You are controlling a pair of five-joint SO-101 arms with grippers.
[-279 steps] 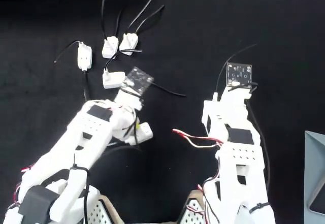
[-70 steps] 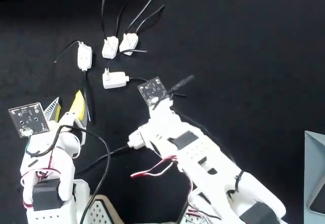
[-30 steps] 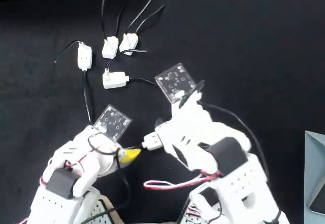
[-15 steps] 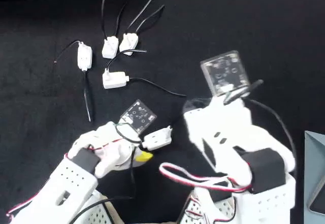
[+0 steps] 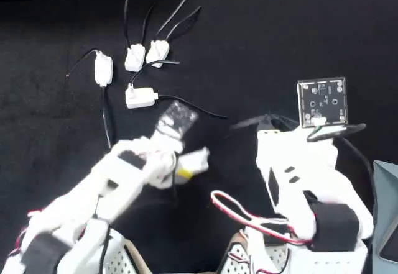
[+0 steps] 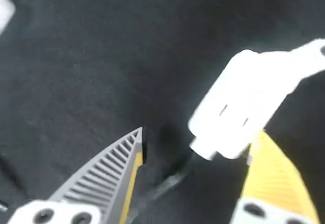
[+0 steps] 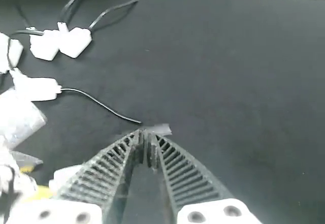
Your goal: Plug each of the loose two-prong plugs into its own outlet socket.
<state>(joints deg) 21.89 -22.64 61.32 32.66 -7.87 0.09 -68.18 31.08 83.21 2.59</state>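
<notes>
- Showing two empty slots, the white rectangular plastic socket block [image 6: 244,99] already has a white plug in its far end.
- Four small white plastic connector pieces [image 5: 140,95] on thin black cables [image 5: 186,105] lie well beyond the block on the black cloth table [image 5: 311,38]. All four look mated, so the plugging looks done.
- The left gripper [image 6: 198,133] straddles the block, spread wide and gripping nothing. Its yellow finger [image 6: 266,168] touches the block and its grey ribbed finger [image 6: 109,165] stands apart.
- The right gripper [image 7: 147,140] hangs beside the block, away from the left arm, its fingers pressed together and empty.
</notes>
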